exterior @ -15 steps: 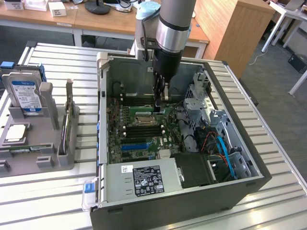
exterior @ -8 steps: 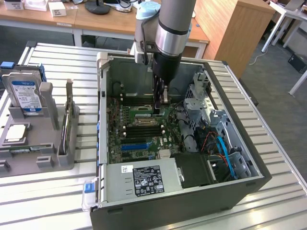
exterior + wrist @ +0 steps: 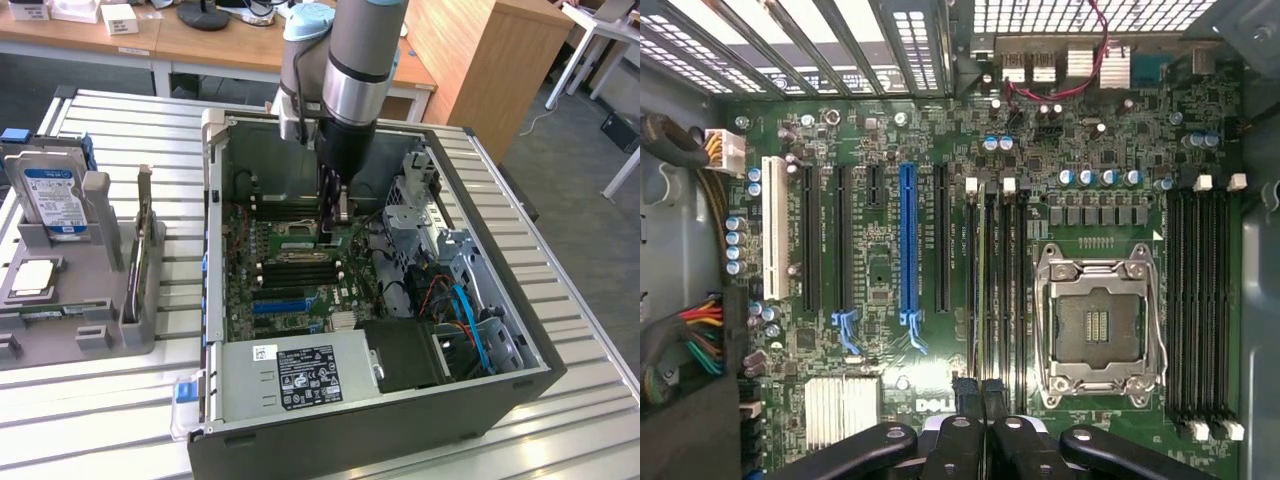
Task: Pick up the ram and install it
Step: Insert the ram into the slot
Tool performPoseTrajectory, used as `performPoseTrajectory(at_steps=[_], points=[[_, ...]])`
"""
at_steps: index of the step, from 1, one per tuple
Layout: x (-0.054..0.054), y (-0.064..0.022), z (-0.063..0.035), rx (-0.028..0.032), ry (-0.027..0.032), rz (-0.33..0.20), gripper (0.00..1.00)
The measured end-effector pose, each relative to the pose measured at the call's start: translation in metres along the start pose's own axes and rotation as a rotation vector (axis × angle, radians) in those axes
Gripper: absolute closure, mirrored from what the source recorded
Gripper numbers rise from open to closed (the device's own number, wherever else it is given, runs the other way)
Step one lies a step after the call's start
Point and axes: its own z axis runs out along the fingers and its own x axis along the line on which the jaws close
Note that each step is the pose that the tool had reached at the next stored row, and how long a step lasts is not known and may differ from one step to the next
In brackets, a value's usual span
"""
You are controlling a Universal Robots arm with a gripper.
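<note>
Fingers [image 3: 964,396] are pinched almost shut on one ram [image 3: 982,280], seen edge-on along one of four memory slots [image 3: 1012,280] just beside the CPU socket [image 3: 1100,320]. Four more slots [image 3: 1205,300] lie on the socket's other side, and one blue expansion slot [image 3: 906,240] sits beyond the ram. Whether the stick is seated cannot be told. Well away from the socket, one hard drive [image 3: 52,198] stands in a grey fixture [image 3: 100,300] on the table [image 3: 100,420].
</note>
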Motion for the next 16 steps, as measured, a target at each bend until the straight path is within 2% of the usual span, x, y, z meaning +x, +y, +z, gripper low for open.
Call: performPoseTrajectory(at_steps=[16], points=[[0.0, 0.0001, 0.0143, 0.0, -0.0001, 0.0, 0.88]])
